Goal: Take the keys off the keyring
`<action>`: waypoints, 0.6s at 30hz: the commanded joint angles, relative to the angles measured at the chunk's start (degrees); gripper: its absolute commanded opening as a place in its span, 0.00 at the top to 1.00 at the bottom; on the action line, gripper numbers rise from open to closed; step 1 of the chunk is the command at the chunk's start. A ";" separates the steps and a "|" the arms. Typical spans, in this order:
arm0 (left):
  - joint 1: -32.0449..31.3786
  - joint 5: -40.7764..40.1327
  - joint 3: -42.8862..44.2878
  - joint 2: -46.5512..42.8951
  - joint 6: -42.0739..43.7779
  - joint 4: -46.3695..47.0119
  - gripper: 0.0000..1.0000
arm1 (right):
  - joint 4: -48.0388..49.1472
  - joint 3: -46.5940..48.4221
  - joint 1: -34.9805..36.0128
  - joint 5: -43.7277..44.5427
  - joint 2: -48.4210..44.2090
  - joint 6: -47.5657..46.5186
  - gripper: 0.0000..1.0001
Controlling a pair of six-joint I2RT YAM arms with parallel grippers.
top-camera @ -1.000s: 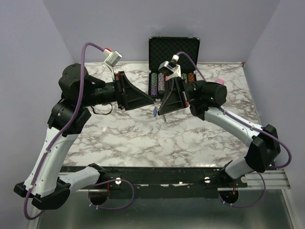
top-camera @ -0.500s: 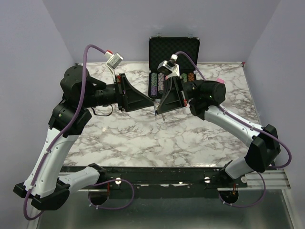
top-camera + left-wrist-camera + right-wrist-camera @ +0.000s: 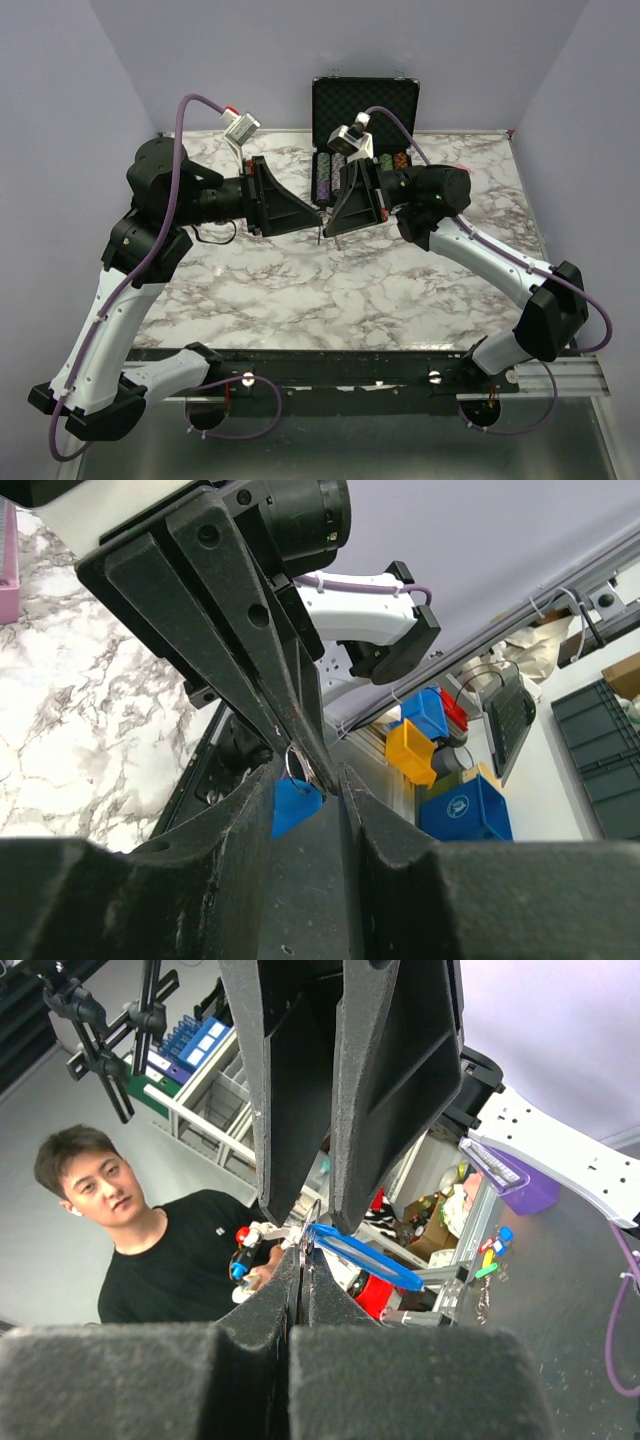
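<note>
Both grippers meet tip to tip in the air above the marble table. My right gripper is shut on the thin silvery keyring, pinched at its tip. The blue-headed key hangs from the ring to the left of the pinch. My left gripper is open. Its two fingers straddle the right gripper's tip from the other side. In the left wrist view the keyring and blue key sit between the left gripper's jaws, close to the left finger.
An open black chip case stands at the back of the table with rows of chips in front of it. A pink object lies at the back right behind the right arm.
The two grippers have closed in on each other, the right one shifting slightly left. The blue key, earlier showing below the tips, now sits between the left gripper's jaws.
</note>
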 commanded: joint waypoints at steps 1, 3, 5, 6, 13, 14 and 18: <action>-0.50 3.34 0.40 -0.13 0.01 0.06 0.63 | -0.72 1.94 0.45 -1.07 -0.52 -1.92 0.99; -0.67 3.51 0.49 0.13 0.27 -0.47 0.69 | -0.63 1.94 0.45 -1.08 -0.61 -2.01 0.99; -0.76 3.60 0.84 0.31 0.54 -1.00 0.75 | -0.80 1.94 0.45 -1.16 -0.61 -2.10 0.99; -0.85 3.60 0.84 0.40 0.63 -1.09 0.76 | -0.89 2.02 0.54 -1.25 -0.61 -2.10 0.99; -1.20 3.69 1.10 0.93 0.63 -1.26 0.78 | -1.33 2.29 0.45 -1.34 -0.43 -2.54 0.99; -1.20 3.60 1.19 0.93 0.72 -1.35 0.79 | -1.59 2.29 0.45 -1.43 -0.43 -2.54 0.99; -1.20 3.43 1.10 1.10 1.24 -2.23 0.92 | -2.73 2.37 0.54 -1.34 -0.78 -3.59 0.99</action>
